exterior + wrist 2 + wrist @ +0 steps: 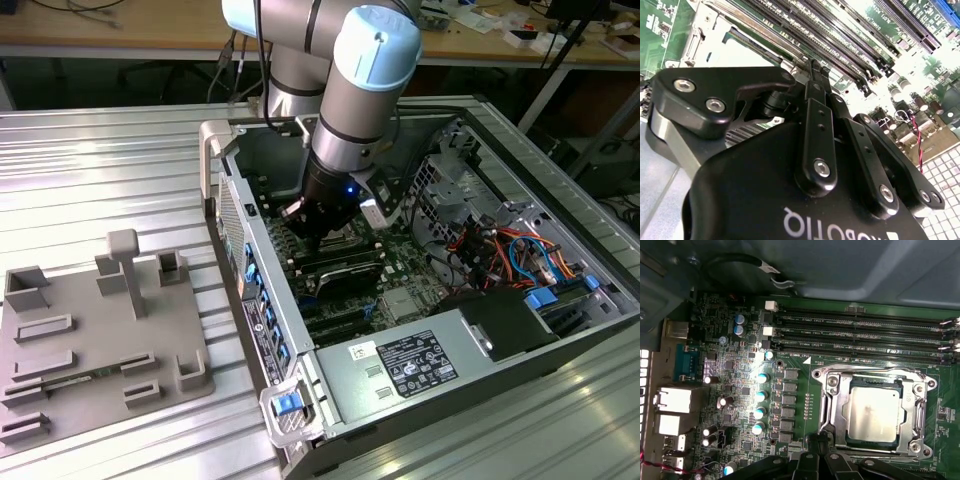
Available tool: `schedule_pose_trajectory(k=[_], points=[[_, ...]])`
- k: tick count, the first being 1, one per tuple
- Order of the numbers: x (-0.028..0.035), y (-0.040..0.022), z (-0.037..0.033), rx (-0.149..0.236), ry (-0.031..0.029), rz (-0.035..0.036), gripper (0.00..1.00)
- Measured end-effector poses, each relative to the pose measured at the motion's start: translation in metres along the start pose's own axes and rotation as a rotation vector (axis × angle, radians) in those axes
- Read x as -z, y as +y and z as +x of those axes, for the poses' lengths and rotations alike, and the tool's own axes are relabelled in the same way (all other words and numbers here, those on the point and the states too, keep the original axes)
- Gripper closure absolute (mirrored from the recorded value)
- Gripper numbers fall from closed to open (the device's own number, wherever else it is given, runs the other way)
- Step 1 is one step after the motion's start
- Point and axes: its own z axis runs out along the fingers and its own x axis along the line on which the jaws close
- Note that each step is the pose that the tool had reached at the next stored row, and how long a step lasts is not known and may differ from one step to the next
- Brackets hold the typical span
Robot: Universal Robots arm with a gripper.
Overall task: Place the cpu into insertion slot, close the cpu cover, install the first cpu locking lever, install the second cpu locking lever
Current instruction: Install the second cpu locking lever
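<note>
Arm: one robot arm, grey tube with pale blue caps, reaching down into an open computer case (300, 400) that lies on its side on a ribbed metal table (110, 160).

Gripper (318, 240): black, linked fingers, poised low over the green motherboard (730, 340) inside the case. In the second wrist view the fingers (815, 90) meet at a narrow tip with nothing seen between them; gripper (812, 67) reads as closed and empty. In the first wrist view the gripper (812, 442) has its tip just beside the edge of the socket frame; contact cannot be told.

Cpu (875, 412): dull silver-grey square, lying flat in the insertion slot (871, 446), seen through the window of the cover.

Cpu cover (835, 410): silvery frame plate, lying down flat around the cpu, closed over the slot.

Locking levers: thin metal rods along the frame edges; latched or free cannot be told.

Memory slots (860, 332): long black rows, beside the socket.

Capacitors (761, 395): row of small blue-topped cylinders, beside the socket on the other side.

Power supply (400, 370): grey box at the near end of the case.

Fixture tray (100, 340): grey moulded plate with posts and recesses, on the table at the exterior view's left, well apart from the case.
</note>
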Motion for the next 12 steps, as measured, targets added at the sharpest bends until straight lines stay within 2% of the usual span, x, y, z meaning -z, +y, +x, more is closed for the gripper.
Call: schedule_pose_trajectory(k=[6, 9, 10, 12], points=[[0.0009, 0.0009, 0.0, 0.0, -0.0003, -0.0016, 0.89], [0.0001, 0.0008, 0.0001, 0.0, -0.0016, -0.0179, 0.89], [-0.0005, 0.0009, 0.0, 0.0, -0.002, -0.0215, 0.89], [-0.0015, 0.0007, 0.0, 0.0, -0.002, -0.0242, 0.89]])
